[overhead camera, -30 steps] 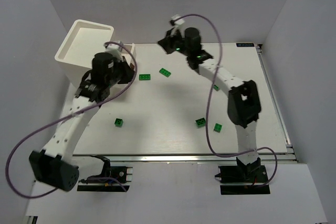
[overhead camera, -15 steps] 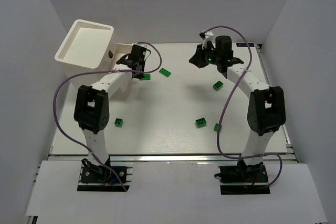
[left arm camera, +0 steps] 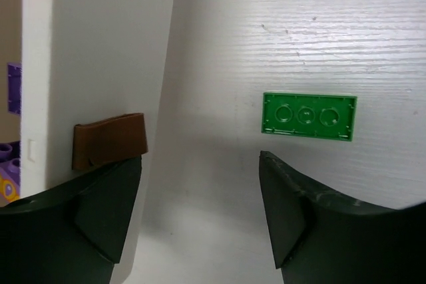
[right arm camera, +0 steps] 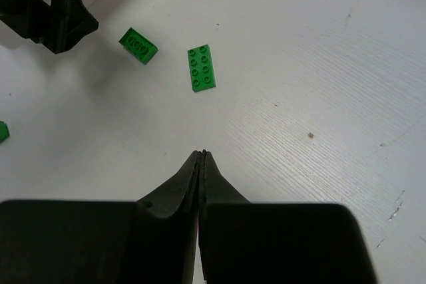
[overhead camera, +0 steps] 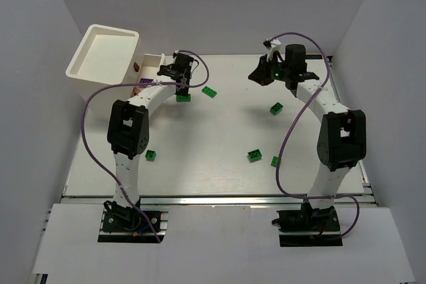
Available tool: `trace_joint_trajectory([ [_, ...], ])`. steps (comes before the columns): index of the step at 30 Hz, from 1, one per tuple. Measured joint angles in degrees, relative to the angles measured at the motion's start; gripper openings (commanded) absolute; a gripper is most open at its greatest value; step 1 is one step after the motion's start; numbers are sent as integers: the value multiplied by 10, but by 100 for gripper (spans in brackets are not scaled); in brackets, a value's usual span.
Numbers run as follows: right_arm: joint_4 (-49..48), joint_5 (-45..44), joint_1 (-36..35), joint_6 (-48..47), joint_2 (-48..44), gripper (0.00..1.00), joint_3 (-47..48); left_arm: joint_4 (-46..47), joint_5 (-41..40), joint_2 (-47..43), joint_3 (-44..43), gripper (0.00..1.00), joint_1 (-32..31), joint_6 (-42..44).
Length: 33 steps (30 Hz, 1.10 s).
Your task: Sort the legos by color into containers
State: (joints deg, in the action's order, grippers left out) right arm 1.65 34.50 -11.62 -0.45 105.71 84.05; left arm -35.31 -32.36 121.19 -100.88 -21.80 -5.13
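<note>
Green lego (left arm camera: 308,116) lies off-centre ahead of wide-open, empty left jaws. Closing could miss it, or a finger (left arm camera: 80,211) could snag the white tray wall (left arm camera: 100,44). Right jaws shut, empty.

A white, fine-grained table (overhead camera: 219,131) fills the middle of the overhead view, with pale grey walls (overhead camera: 213,4) on three sides. A metal rail (overhead camera: 219,199) lines its lower edge. A small dark label (overhead camera: 310,56) sits at its upper right.
</note>
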Motion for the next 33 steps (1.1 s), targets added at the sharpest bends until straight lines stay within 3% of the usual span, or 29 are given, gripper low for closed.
trace_joint_trajectory([
  [1, 0, 4, 3, 0, 0, 0, 0, -1, -2, 2, -3, 74, 2, 1],
  [2, 0, 6, 5, 0, 0, 0, 0, -1, -2, 3, -5, 51, 4, 1],
  [3, 0, 9, 7, 0, 0, 0, 0, -3, -2, 3, -7, 41, 7, -2],
  [4, 0, 12, 9, 0, 0, 0, 0, -5, -7, 4, -11, 34, 9, -2],
  [6, 0, 19, 12, 4, 0, 0, 0, -9, -10, 8, -24, 29, 16, 0],
  [8, -1, 25, 14, 7, 0, 0, 0, -11, -13, 17, -45, 37, 19, -2],
  [9, -1, 29, 16, 10, 0, 0, 0, -11, -15, 24, -59, 59, 20, -1],
  [12, -2, 35, 18, 14, 0, 0, 0, -8, -17, 46, -88, 79, 22, -9],
  [19, -5, 39, 30, 17, 0, 0, -2, -7, -46, 69, -96, 88, 22, -25],
  [20, -5, 40, 31, 17, 0, 0, -2, -8, -50, 69, -96, 81, 23, -26],
  [21, -5, 41, 33, 18, 0, 0, -2, -8, -55, 69, -96, 65, 24, -27],
  [22, -6, 43, 35, 18, 0, 0, -2, -8, -60, 68, -96, 29, 27, -30],
  [23, -7, 43, 37, 19, 0, 0, -2, -9, -67, 68, -96, 20, 30, -36],
  [24, -9, 44, 38, 20, 0, 0, -2, -11, -73, 68, -95, 17, 35, -31],
  [26, -16, 47, 40, 23, 0, 0, -2, -19, -80, 68, -93, 23, 46, -33],
  [27, -18, 48, 41, 25, 0, 0, -2, -21, -76, 68, -93, 33, 50, -37],
  [28, -20, 49, 41, 28, 0, 0, -2, -22, -78, 68, -93, 48, 53, -40],
  [29, -21, 50, 41, 30, 0, 0, -2, -26, -78, 68, -93, 73, 54, -47],
  [32, -23, 52, 41, 33, 0, 0, -2, -37, -95, 66, -89, 91, 57, -53],
  [33, -24, 53, 41, 33, 0, 0, -2, -37, -98, 64, -84, 91, 58, -57],
])
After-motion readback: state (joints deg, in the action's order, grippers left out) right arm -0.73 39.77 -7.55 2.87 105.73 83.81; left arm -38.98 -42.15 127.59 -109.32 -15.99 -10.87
